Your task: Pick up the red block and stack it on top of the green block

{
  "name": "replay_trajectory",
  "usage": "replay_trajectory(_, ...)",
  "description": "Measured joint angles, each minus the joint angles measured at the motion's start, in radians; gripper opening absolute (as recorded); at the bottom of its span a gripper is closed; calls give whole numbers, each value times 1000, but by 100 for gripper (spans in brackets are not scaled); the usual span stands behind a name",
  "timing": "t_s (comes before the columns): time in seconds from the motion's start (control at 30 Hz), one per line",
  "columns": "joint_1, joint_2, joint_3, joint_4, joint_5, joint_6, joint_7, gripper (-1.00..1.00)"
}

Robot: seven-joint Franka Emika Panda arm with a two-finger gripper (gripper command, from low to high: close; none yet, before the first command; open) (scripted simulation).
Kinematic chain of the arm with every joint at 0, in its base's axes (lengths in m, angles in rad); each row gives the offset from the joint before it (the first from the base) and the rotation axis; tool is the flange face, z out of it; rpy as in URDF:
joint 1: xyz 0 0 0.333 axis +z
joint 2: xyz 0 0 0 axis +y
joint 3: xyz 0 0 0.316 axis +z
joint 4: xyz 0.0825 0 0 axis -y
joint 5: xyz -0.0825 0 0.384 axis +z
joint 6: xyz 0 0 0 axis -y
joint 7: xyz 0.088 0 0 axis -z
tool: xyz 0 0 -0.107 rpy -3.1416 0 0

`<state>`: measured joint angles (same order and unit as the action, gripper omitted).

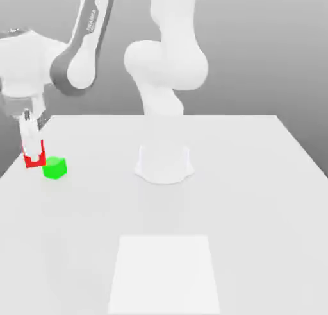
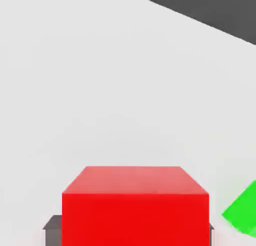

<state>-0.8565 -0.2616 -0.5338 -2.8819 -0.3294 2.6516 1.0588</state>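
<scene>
White and grey, the arm point(image 1: 90, 44) bent over from its base point(image 1: 164, 163) at the middle of the bench point(image 1: 243, 198) and reached across to the exterior view's left. Its upper links folded high above the bench, and the wrist turned so that the hand point(image 1: 33, 154) pointed straight down near the bench's left edge.

The hand's fingers point(image 1: 28, 140) were drawn narrow and clamped on the red block point(image 1: 34, 158), one on either side of it. In the exterior view the red block hung between the fingertips, just beside the green block point(image 1: 54, 168) and on its left, a little higher than it; whether the two cubes touched could not be told.

The green block sat on the bench with its faces turned at an angle to the bench's edges.

From the hand view, the red block point(image 2: 135, 205) was seen square-on between the dark fingertips point(image 2: 52, 230), with a corner of the green block point(image 2: 242, 215) close at its side and the pale bench point(image 2: 100, 89) below.
</scene>
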Motion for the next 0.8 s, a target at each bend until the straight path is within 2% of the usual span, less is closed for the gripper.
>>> replay_trajectory(0.13,-128,-20,-92,-25,-26,3,-1,-100)
replay_trajectory(0.4,-89,69,-143,-27,49,100,-53,-100)
replay_trajectory(0.63,-21,168,-178,-28,174,191,-138,-100)
replay_trajectory(0.8,26,248,-176,-29,330,252,-247,-100)
